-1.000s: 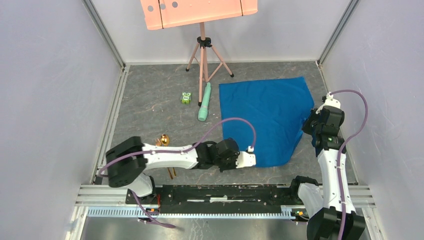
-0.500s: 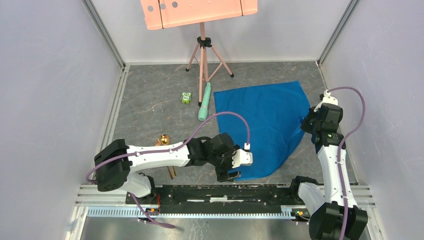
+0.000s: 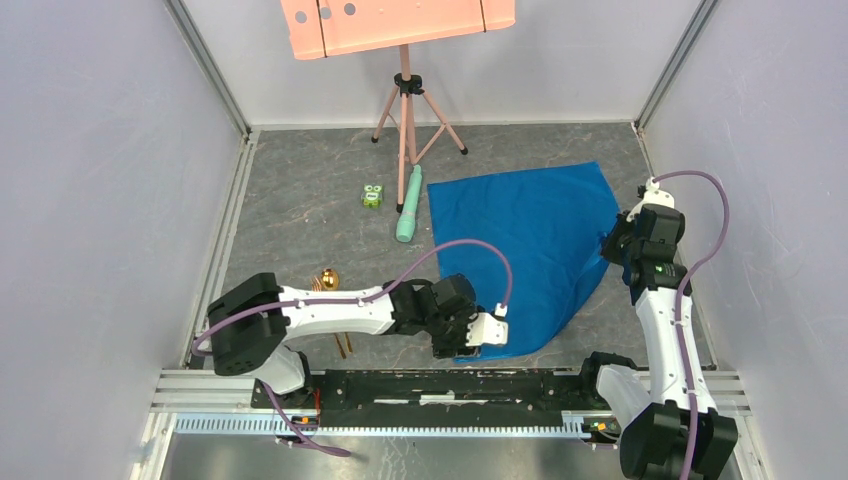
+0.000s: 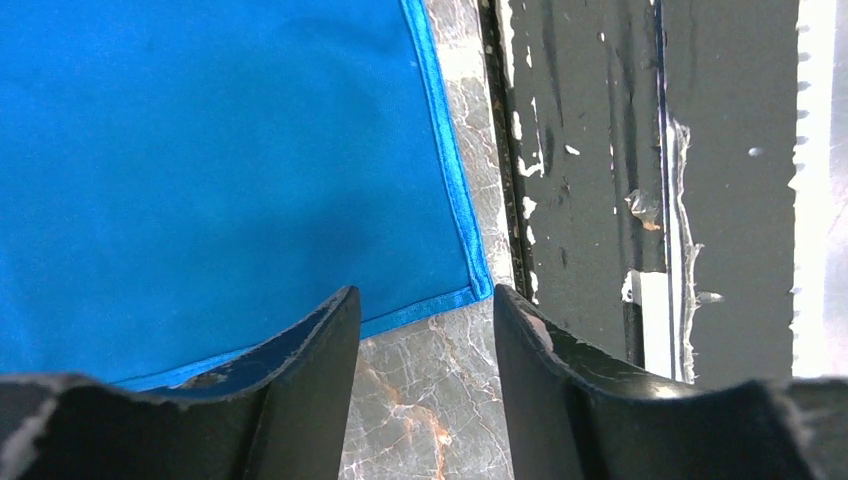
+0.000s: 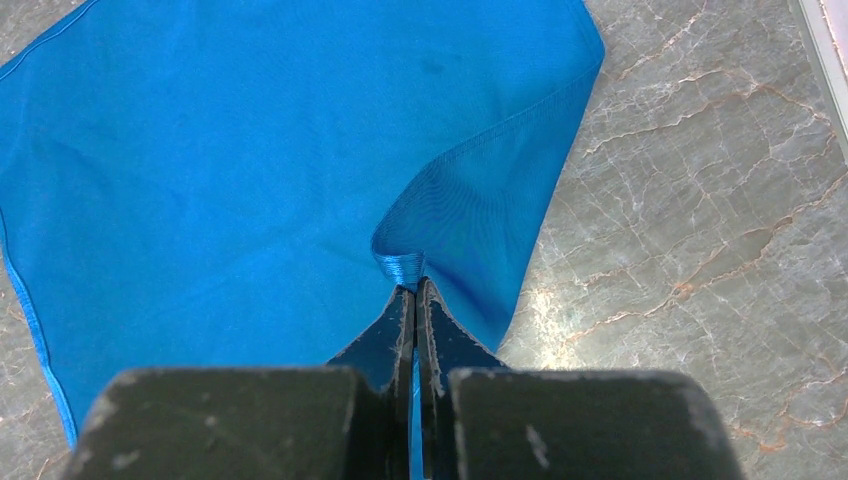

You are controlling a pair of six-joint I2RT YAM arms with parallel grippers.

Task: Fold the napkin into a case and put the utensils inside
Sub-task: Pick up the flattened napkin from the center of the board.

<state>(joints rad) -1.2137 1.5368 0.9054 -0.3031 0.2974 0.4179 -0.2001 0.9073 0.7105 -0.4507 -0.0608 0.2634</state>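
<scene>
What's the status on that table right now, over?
Right gripper shut on napkin edge. Left gripper open over its near corner. Cloth unfolded; gold utensils by left arm, pale green tube beside napkin.

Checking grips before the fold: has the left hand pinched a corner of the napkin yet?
No, the left hand is open in its wrist view, and the corner of the napkin lies unpinched between the spread tips.

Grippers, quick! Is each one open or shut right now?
Left gripper: open, holding nothing, over the napkin corner.
Right gripper: shut on the napkin's edge.
</scene>
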